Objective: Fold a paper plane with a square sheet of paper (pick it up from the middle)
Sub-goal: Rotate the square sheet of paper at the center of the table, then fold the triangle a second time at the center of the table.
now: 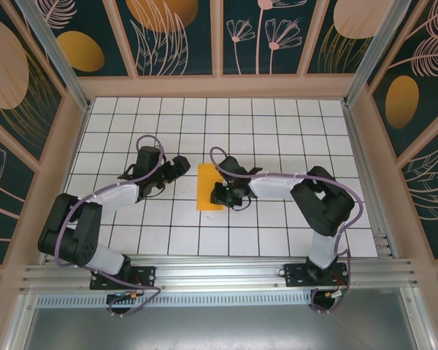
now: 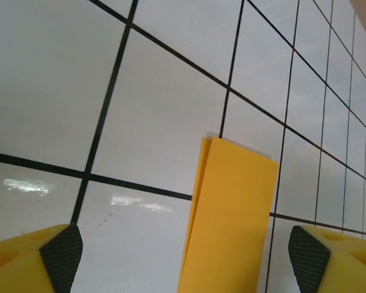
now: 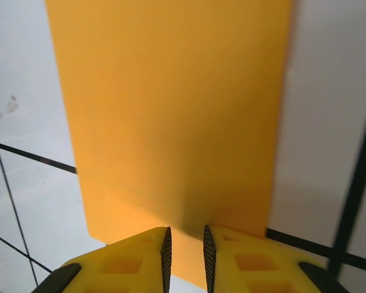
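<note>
The square sheet of paper (image 1: 207, 184) lies folded in half on the white tiled table (image 1: 277, 131) as a narrow orange-yellow rectangle. My right gripper (image 1: 223, 195) comes in from the right over its near right part. In the right wrist view its yellow fingers (image 3: 137, 259) stand almost together, with only a thin slit between the pads, low over the paper (image 3: 171, 110). Left of the sheet and apart from it, my left gripper (image 1: 180, 165) is open. In the left wrist view the folded paper (image 2: 232, 213) lies ahead, between the widely spread tips of that gripper (image 2: 184, 259).
Wooden-framed dark wall panels (image 1: 175, 36) with orange ovals close the table in at the back and sides. An aluminium rail (image 1: 219, 273) runs along the near edge by the arm bases. White tiles stretch behind and to both sides of the sheet.
</note>
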